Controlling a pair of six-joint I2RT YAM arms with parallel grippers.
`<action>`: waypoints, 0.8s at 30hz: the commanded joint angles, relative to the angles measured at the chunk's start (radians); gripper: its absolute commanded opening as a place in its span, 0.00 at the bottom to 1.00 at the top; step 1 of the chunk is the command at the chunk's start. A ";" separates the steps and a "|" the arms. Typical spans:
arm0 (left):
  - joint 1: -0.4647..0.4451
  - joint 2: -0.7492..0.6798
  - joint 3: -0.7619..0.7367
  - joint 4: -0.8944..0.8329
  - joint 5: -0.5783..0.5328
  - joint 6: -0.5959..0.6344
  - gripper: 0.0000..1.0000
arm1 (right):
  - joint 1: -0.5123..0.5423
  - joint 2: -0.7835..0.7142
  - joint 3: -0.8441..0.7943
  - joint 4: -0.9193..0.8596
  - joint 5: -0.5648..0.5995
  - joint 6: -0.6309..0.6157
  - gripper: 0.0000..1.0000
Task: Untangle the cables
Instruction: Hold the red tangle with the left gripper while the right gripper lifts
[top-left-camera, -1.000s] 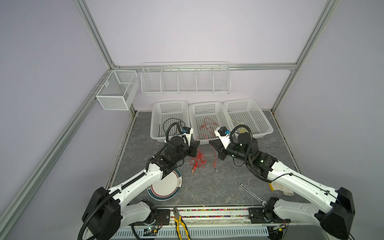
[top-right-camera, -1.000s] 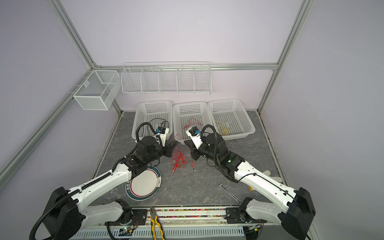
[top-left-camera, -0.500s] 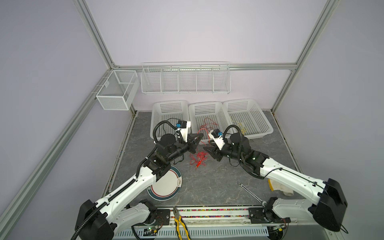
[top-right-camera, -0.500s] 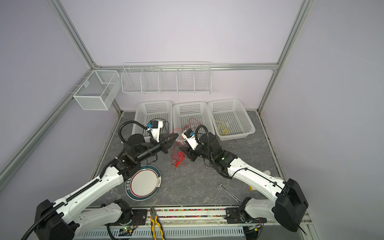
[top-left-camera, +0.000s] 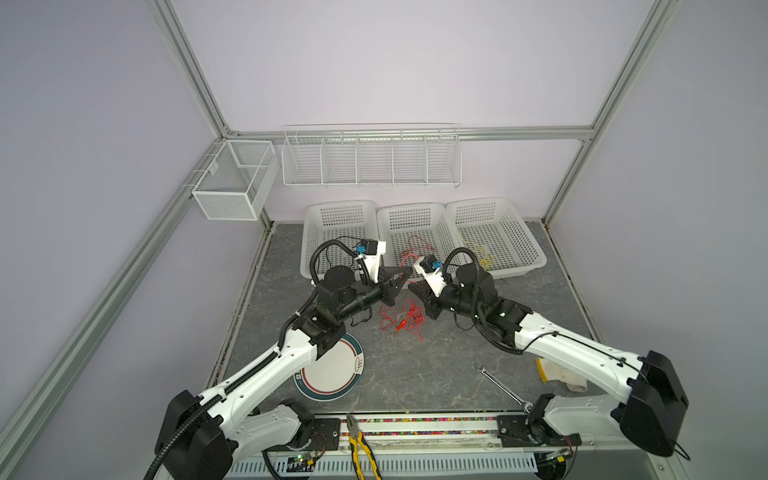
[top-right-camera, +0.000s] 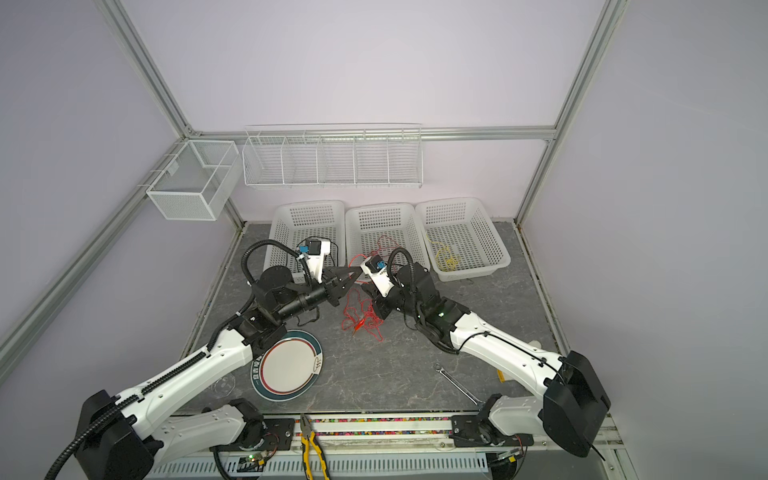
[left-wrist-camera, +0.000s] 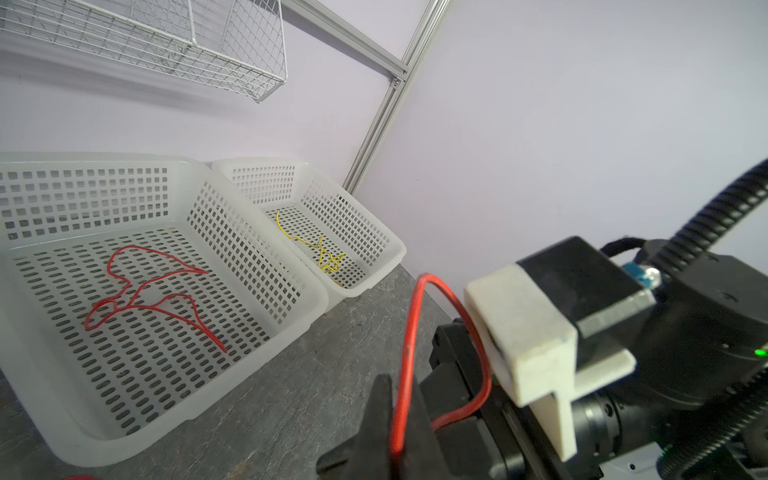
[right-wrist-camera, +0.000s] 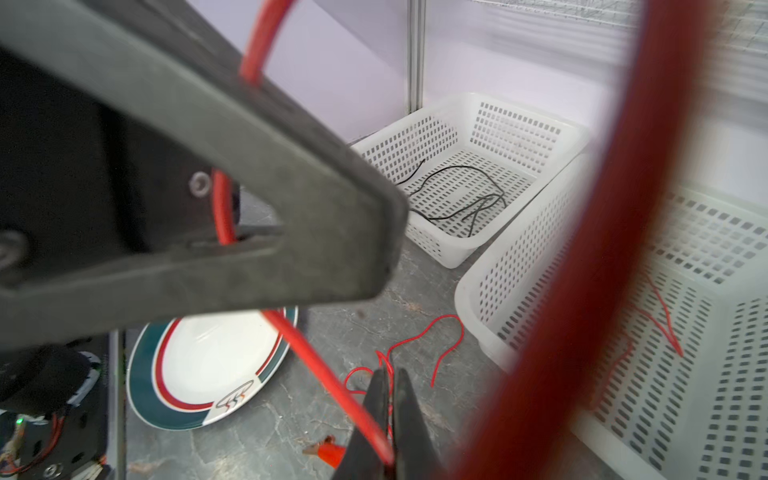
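Where the grey desk is bare near its middle, a loose tangle of red cables lies flat, with a small red clip end among the strands. One red strand rises from the tangle and runs between the two end effectors, which meet almost tip to tip just above it. The left end effector is pinched closed on this strand. The right end effector is clamped on the same strand, its fingers nearly touching.

Three white perforated baskets stand side by side along the far edge of the desk. The left basket holds black cables, the middle basket holds a red cable, and the right basket holds a yellow cable.

Toward the front left corner a round plate with a teal and red rim lies partly under the left arm. A metal wrench lies toward the front right corner. Yellow-handled pliers rest at the front edge.
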 joint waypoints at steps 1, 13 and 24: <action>-0.003 -0.018 -0.011 -0.025 -0.047 0.018 0.15 | -0.003 -0.029 0.018 0.016 0.083 -0.014 0.07; -0.003 -0.109 -0.162 -0.093 -0.194 0.059 0.55 | -0.015 -0.086 0.041 -0.048 0.125 -0.043 0.07; -0.003 0.047 -0.168 -0.009 -0.126 0.036 0.51 | -0.016 -0.136 0.036 -0.063 -0.009 -0.071 0.07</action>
